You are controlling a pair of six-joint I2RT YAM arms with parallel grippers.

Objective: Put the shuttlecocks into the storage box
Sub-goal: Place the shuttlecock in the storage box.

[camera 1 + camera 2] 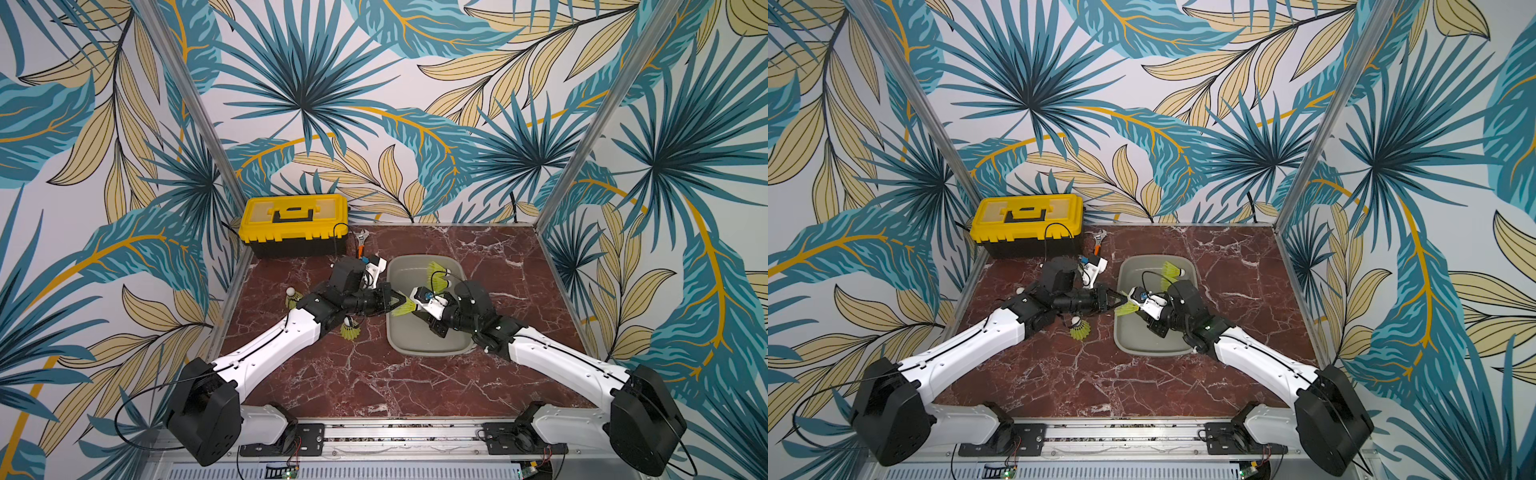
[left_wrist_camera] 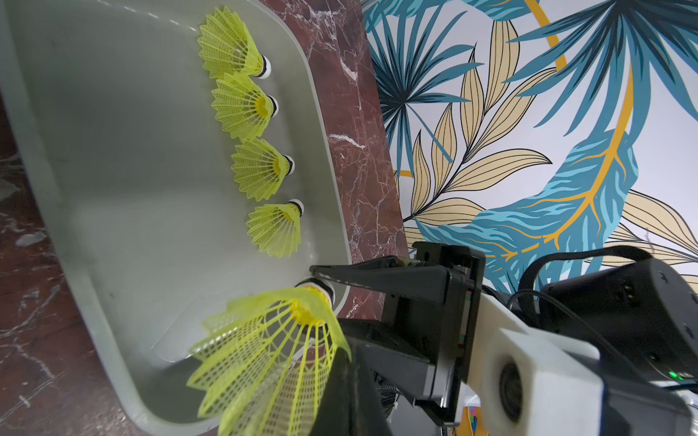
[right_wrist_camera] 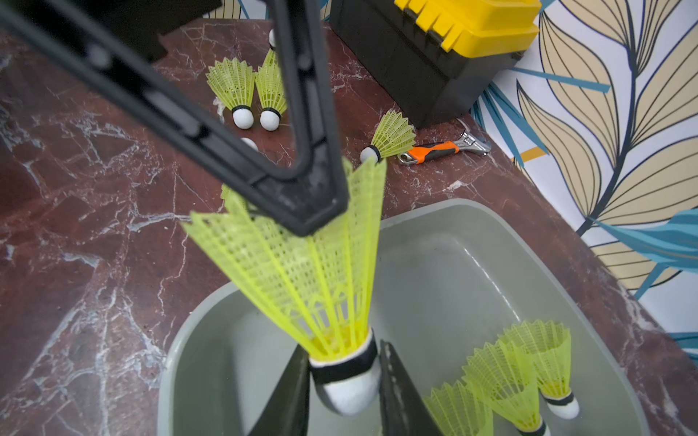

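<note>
Your right tool is clamped on the white tip of a shuttlecock and your left tool is pinched together on the rim of the same skirt, both holding it in the air just inside the storage box on the left arm's side. Four other shuttlecocks lie in a row along one wall inside the box. Loose shuttlecocks lie on the table, one just beside an orange-handled wrench near the yellow-lidded toolbox.

Neon yellow-green shuttlecocks, grey storage box
</note>
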